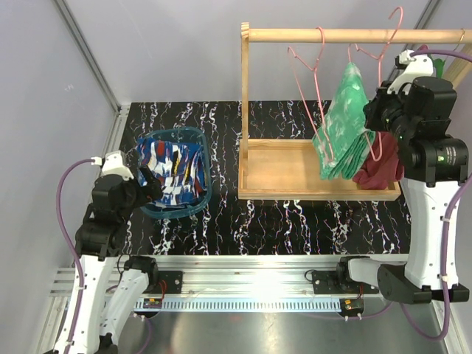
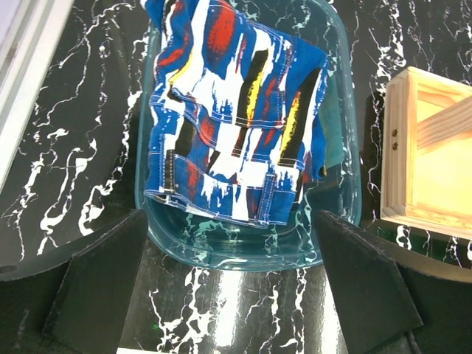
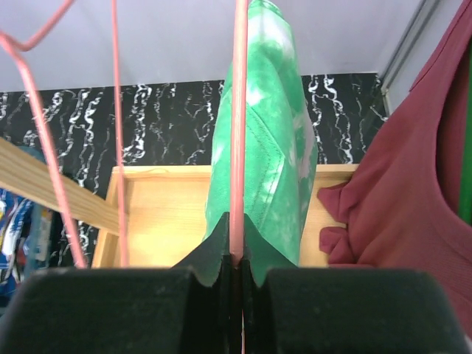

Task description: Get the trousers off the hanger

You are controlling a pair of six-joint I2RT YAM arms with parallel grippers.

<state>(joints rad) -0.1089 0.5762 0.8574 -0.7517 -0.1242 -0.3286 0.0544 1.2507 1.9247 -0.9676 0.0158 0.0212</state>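
The blue trousers (image 1: pixel 173 168) with white, red and yellow patches lie folded in a teal basin (image 1: pixel 201 193); they also show in the left wrist view (image 2: pixel 236 110). My left gripper (image 1: pixel 150 184) is open and empty at the basin's near rim (image 2: pixel 243 254), its fingers (image 2: pixel 96 287) apart. The green mottled trousers (image 1: pixel 343 122) hang from a pink hanger (image 1: pixel 377 70) lifted off the wooden rail (image 1: pixel 354 35). My right gripper (image 1: pixel 377 110) is shut on that hanger's pink wire (image 3: pixel 238 110), right in front of the green trousers (image 3: pixel 276 155).
An empty pink hanger (image 1: pixel 311 66) hangs on the rail to the left. A maroon sleeveless top (image 1: pixel 380 168) hangs at the right, touching the rack's wooden base tray (image 1: pixel 284 173). The rack's upright post (image 1: pixel 244 110) stands beside the basin.
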